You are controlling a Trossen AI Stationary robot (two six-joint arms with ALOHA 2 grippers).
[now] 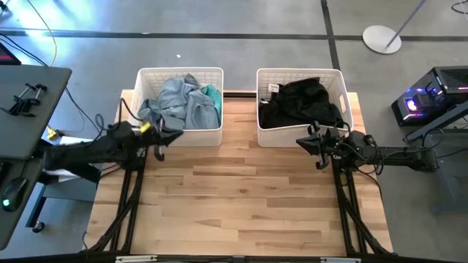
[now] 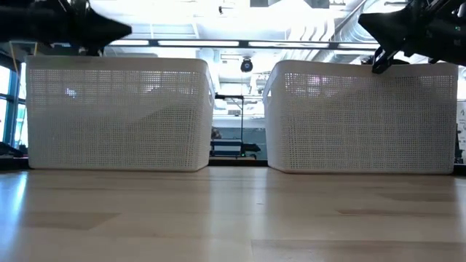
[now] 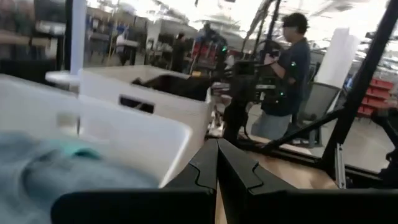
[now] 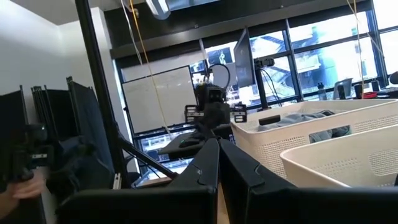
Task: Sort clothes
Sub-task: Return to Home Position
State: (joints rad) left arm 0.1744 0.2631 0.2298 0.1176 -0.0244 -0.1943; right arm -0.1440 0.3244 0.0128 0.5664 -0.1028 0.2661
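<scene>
Blue-grey denim and teal clothes (image 1: 183, 102) lie heaped in the left white basket (image 1: 180, 75). Black clothes (image 1: 300, 102) fill the right white basket (image 1: 300, 74). My left gripper (image 1: 162, 140) is shut and empty, just in front of the left basket's near wall. My right gripper (image 1: 313, 145) is shut and empty, in front of the right basket's near wall. Both hang above the table, at the height of the baskets' rims in the low view. The left wrist view shows the denim and teal clothes (image 3: 56, 168) and the black clothes (image 3: 177, 86).
The two baskets stand side by side at the table's far edge, a gap between them (image 1: 239, 109). Bare wooden table (image 1: 241, 197) spreads in front of them. A person (image 3: 286, 74) stands beyond the table's right side. A clamp lies on a grey stand (image 1: 22, 98) at left.
</scene>
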